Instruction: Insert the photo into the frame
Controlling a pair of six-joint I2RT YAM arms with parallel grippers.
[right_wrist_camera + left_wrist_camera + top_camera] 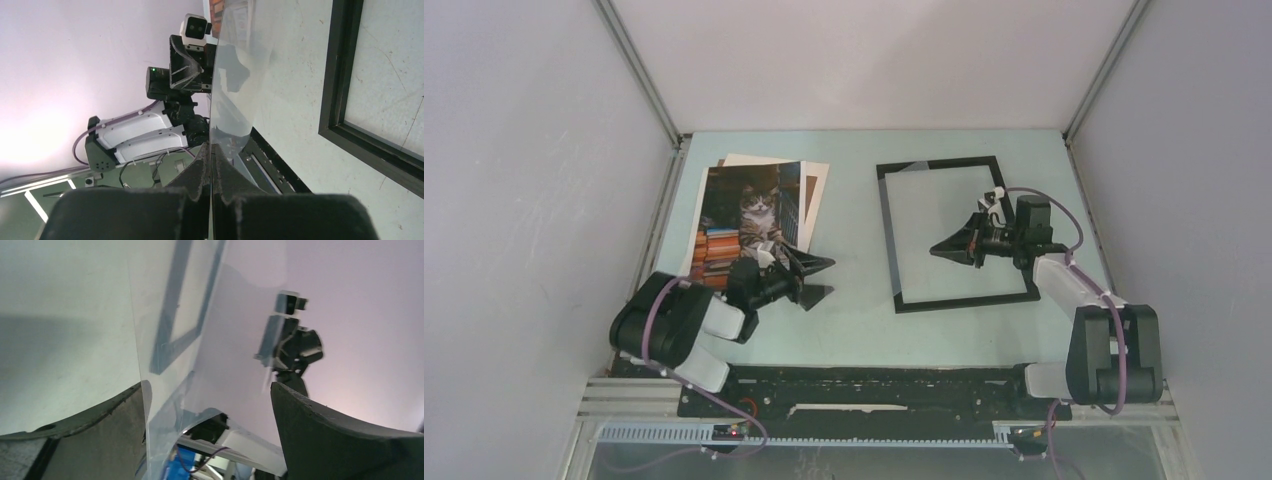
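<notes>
Two arms, left nearer: photo [744,215] lies flat far-left on tabletop [854,330], long axis near-to-far, just left of left jaws, spread wide w/ nothing gripped; right jaws pinch clear sheet [235,75] over frame [969,298].

The black-and-white left arm [689,325] sits folded low by the near left corner of the pale green tabletop [854,325]. Its black two-finger gripper [824,278] points toward the right edge, fingers spread wide. The matching right arm [1074,290] rises from the near right corner and bends toward the left edge. Its black gripper [939,250] is pinched tight on the edge of a thin clear sheet [235,100].
</notes>
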